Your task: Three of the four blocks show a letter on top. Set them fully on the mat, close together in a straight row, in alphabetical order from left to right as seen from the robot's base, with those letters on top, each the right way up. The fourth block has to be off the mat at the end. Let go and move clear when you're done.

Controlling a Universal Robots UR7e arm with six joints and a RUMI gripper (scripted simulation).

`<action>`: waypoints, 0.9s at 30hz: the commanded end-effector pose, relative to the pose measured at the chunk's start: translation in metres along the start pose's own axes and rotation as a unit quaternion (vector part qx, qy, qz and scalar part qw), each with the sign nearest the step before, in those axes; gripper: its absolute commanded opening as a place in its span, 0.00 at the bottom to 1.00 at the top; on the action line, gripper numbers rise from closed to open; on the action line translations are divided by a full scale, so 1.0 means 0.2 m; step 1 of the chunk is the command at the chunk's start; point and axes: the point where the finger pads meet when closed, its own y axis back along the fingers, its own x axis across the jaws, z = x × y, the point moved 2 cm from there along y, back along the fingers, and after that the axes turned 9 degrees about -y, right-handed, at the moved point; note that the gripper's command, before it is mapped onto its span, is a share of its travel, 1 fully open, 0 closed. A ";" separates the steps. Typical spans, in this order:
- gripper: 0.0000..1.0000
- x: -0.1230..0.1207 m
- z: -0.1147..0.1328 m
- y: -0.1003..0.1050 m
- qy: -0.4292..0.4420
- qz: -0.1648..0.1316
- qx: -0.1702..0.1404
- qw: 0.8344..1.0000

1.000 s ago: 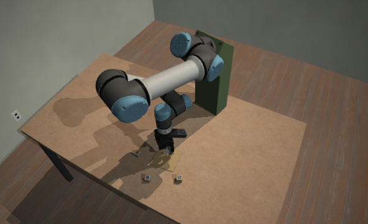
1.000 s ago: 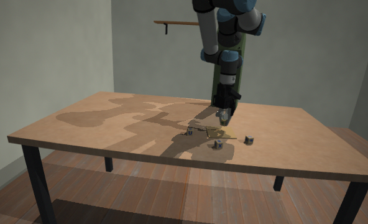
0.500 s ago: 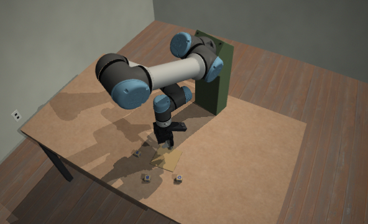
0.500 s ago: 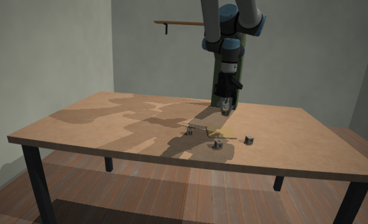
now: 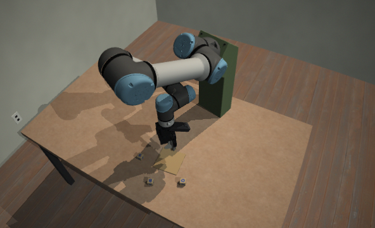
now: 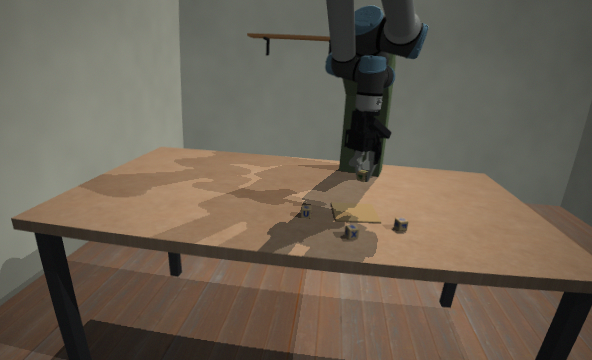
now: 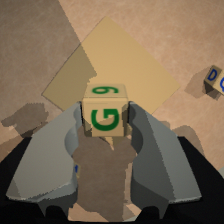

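Observation:
My gripper (image 7: 105, 103) is shut on a pale wooden block (image 7: 105, 115) that shows a green G on the face toward the wrist camera and a green digit on the adjoining face. It holds the block in the air above the tan square mat (image 7: 112, 67). In the top view the gripper (image 5: 170, 145) hangs over the mat's far edge (image 5: 169, 163). Three other blocks lie on the table off the mat: one to the left (image 5: 139, 156), two in front (image 5: 150, 180) (image 5: 182, 181). One block with a blue letter shows at the right edge of the wrist view (image 7: 216, 82).
The green mounting column (image 5: 218, 77) stands behind the mat. The table's front edge (image 5: 121, 193) runs close to the two front blocks. In the exterior view the held block (image 6: 362, 175) hangs well above the mat (image 6: 356, 213).

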 end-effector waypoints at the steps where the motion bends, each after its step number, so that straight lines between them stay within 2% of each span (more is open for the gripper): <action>1: 0.09 0.00 0.00 0.00 0.000 0.000 0.000 1.000; 27: 0.09 0.01 0.00 0.00 -0.040 0.000 0.000 0.999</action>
